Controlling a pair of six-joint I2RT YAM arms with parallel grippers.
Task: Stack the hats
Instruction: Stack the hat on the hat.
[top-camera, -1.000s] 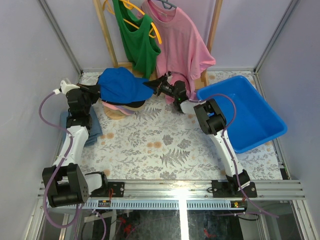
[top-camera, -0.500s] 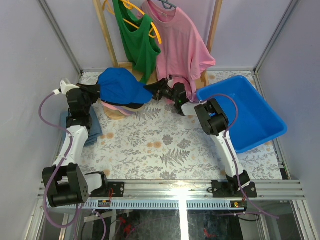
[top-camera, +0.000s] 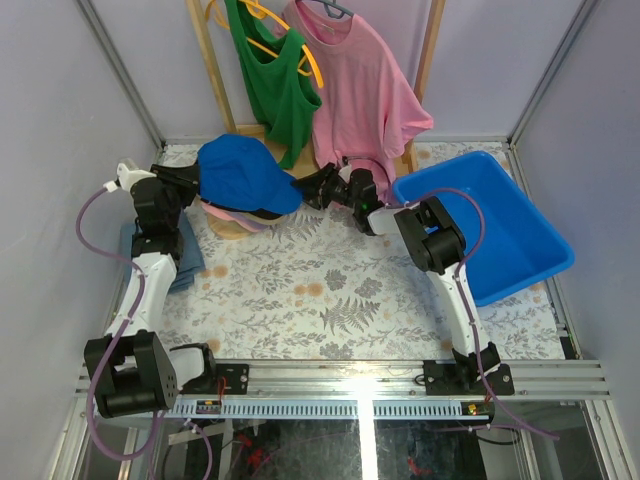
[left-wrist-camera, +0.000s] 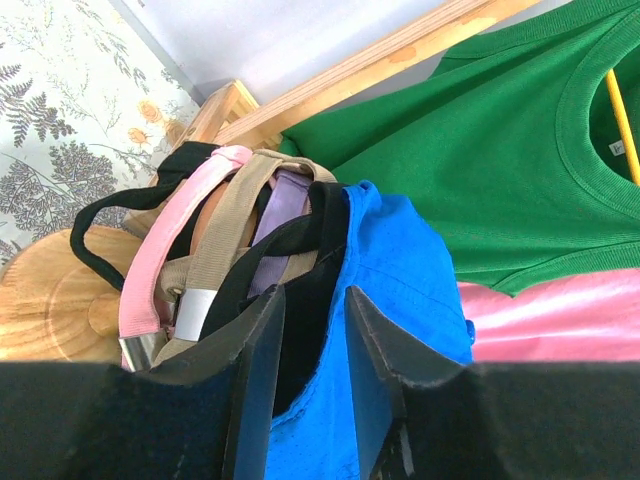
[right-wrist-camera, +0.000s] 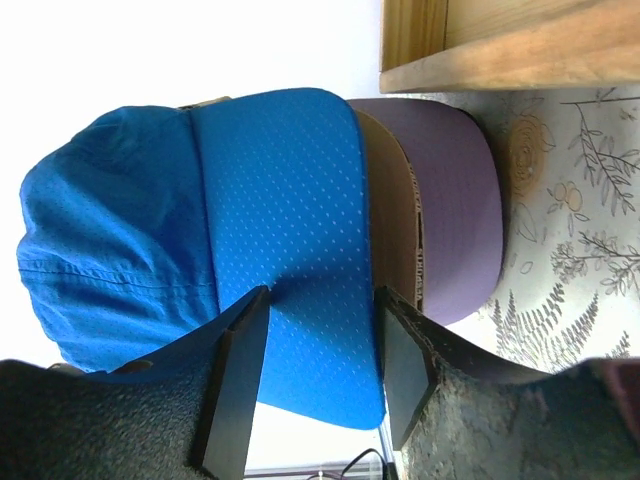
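The bright blue cap sits on top of the stacked hats on the round wooden stand at the back left. In the left wrist view the pink, tan, lavender and black caps nest beside the blue one. My left gripper is open, and the blue cap's rear edge lies between its fingers. My right gripper is open at the brim side, its jaws apart over the blue brim. The tan and lavender brims show beside it.
A blue plastic bin stands at the right. A green tank top and a pink T-shirt hang on a wooden rack at the back. A folded blue-grey cloth lies at the left edge.
My right gripper has let go of the blue brim's tip and shifted slightly right. The blue cap has settled a little lower and rightward on the stack. The left arm has barely moved.
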